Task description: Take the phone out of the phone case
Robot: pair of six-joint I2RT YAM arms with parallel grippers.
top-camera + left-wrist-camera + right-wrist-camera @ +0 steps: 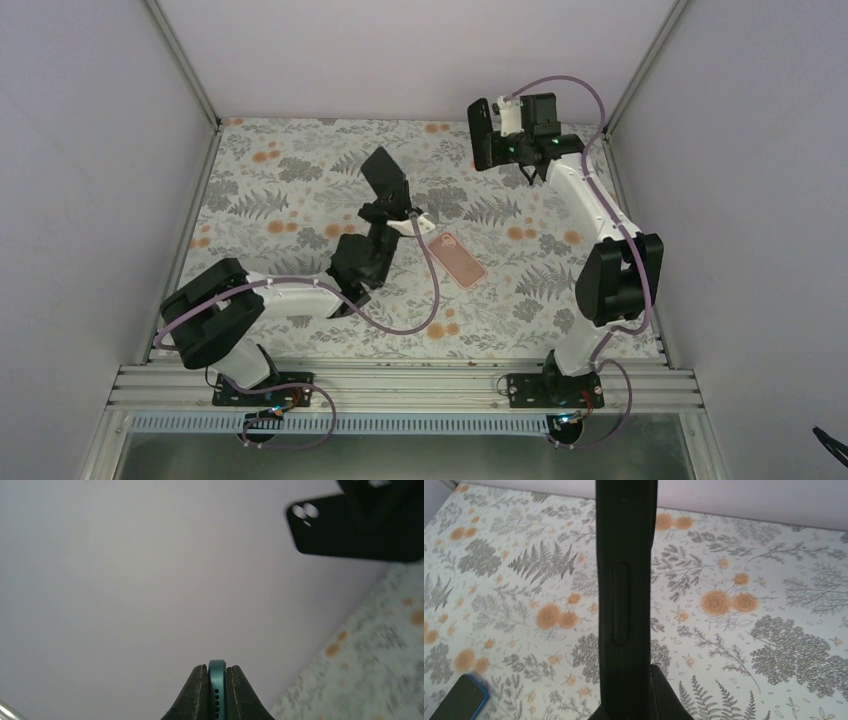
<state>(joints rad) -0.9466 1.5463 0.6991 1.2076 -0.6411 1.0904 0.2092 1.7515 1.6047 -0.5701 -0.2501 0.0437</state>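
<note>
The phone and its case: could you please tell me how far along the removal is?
Done, it seems: the teal-edged phone is clamped in the left gripper, and the black case sits apart in the right gripper, light showing through its camera cut-outs. In hand: both are held above the table. Left: probably only setting them down. A pink item lying on the table is untouched.

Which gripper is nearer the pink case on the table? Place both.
Left. The left gripper, shut on the phone, hovers just left of the pink case. The right gripper, holding the black case, is near the far wall.
</note>
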